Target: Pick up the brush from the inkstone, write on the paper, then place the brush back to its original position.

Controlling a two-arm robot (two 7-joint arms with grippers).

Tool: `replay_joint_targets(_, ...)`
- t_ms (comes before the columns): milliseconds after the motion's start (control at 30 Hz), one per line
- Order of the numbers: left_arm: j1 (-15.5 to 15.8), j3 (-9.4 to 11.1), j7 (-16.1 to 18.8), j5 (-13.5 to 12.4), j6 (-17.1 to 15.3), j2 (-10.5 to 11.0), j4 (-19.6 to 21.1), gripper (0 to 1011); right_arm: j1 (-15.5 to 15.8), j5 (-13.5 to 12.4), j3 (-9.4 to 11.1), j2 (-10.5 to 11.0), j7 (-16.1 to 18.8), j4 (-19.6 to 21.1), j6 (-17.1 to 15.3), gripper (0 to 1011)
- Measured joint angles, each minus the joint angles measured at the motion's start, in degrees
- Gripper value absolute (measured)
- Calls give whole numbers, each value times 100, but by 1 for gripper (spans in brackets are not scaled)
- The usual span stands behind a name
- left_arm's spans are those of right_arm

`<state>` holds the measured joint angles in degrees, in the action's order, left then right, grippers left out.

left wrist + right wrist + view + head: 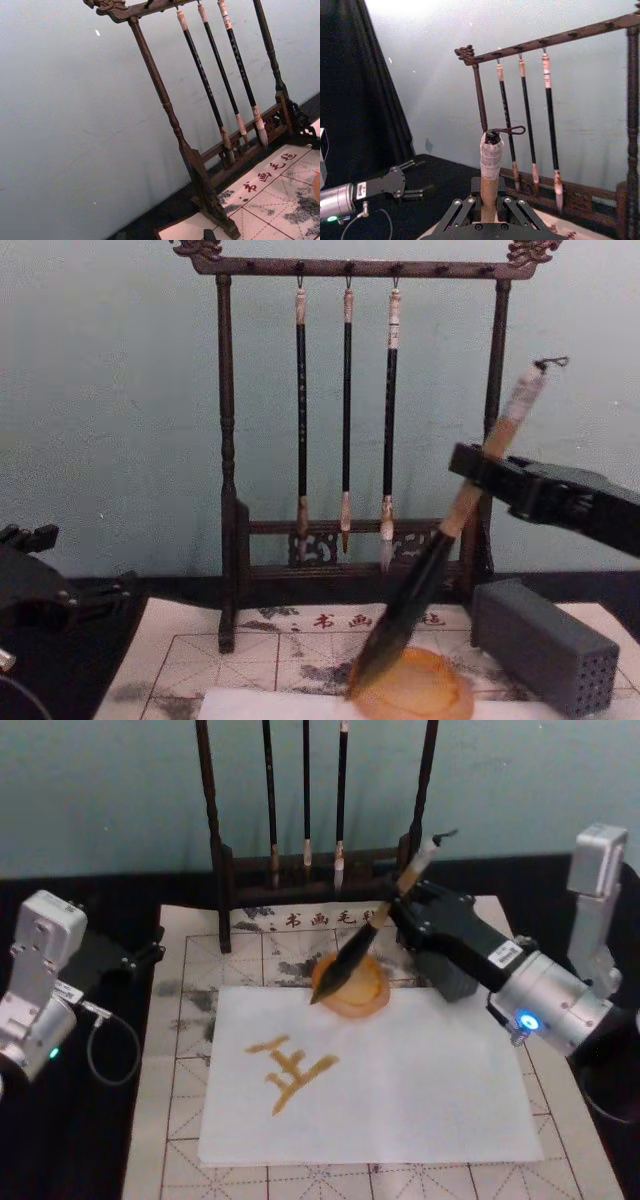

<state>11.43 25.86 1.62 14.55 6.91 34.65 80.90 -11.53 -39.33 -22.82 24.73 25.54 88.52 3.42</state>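
Step in hand: the outward leg, by my reading; the paper (400,1090) already carries an amber character (292,1070), and I have the brush (362,945) slanting down over the inkstone (365,995), with writing still to do before the put-back.

Right gripper: my right gripper (400,905) is clamped on the brush's tan handle; in the right wrist view the fingers (460,210) sit tight against both sides of the shaft, white cap and cord loop (512,131) sticking up above them.

Brush position: tilted, cap up and toward the rack (225,440), dark tip (365,675) right at the near-left rim of the inkstone in the chest view; whether the bristles touch the dish I can't quite tell.

Next move, as I judge it: keep the brush gripped and lift it clear of the inkstone; no release yet, or the heavy handle may roll off onto the mat (190,1020).

Risk: the grey block (545,645) sits just beside the dish; I'd retreat clear of it.

Left gripper: parked at the bench's left edge (145,955); its fingers stand open.
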Motion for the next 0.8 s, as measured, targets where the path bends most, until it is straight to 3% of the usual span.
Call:
replay_joint_targets(400,0,0,0,0,0,0,0,1001,-351,304,-146,-449,126,-506,126,181)
replay_joint_targets(800,0,0,0,0,0,0,0,1001,-540,601,-279,-739,183,-855,234,181)
